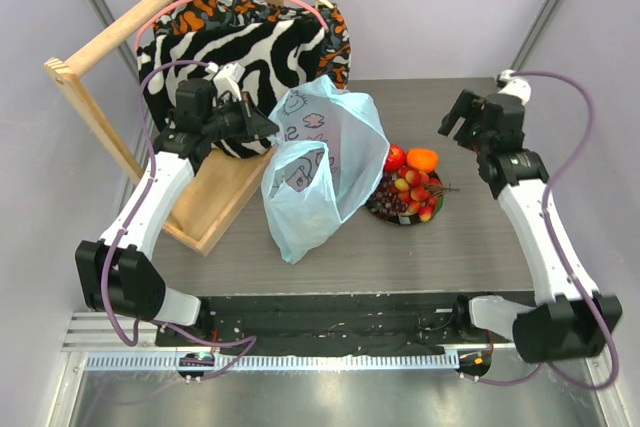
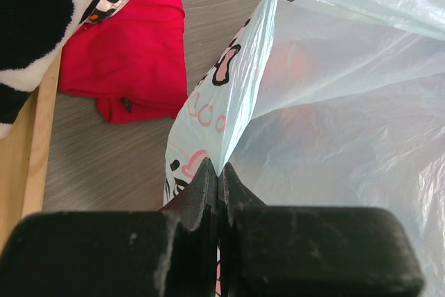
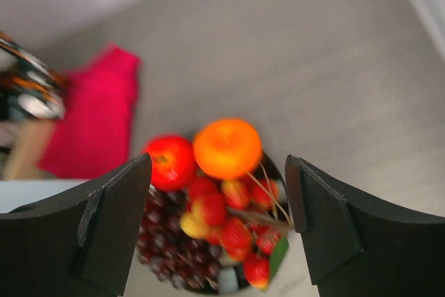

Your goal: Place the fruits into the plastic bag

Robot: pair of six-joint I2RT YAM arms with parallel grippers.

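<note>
The light-blue plastic bag (image 1: 325, 162) stands in mid-table, its printed rim held up. My left gripper (image 1: 268, 125) is shut on the bag's rim (image 2: 229, 137), pinching the film between its fingertips. Right of the bag a dark plate (image 1: 404, 215) holds a red apple (image 1: 395, 157), an orange (image 1: 422, 159), a bunch of red-yellow balls (image 1: 415, 190) and dark grapes (image 1: 389, 192). My right gripper (image 1: 455, 115) is open and empty, above and behind the plate. In the right wrist view the apple (image 3: 169, 161), orange (image 3: 227, 147), balls (image 3: 236, 227) and grapes (image 3: 163, 248) lie between its fingers, below.
A wooden rack (image 1: 150, 107) with zebra-striped fabric (image 1: 255, 52) stands at the back left. A red cloth (image 2: 128, 57) lies on the table behind the bag, also seen in the right wrist view (image 3: 94, 116).
</note>
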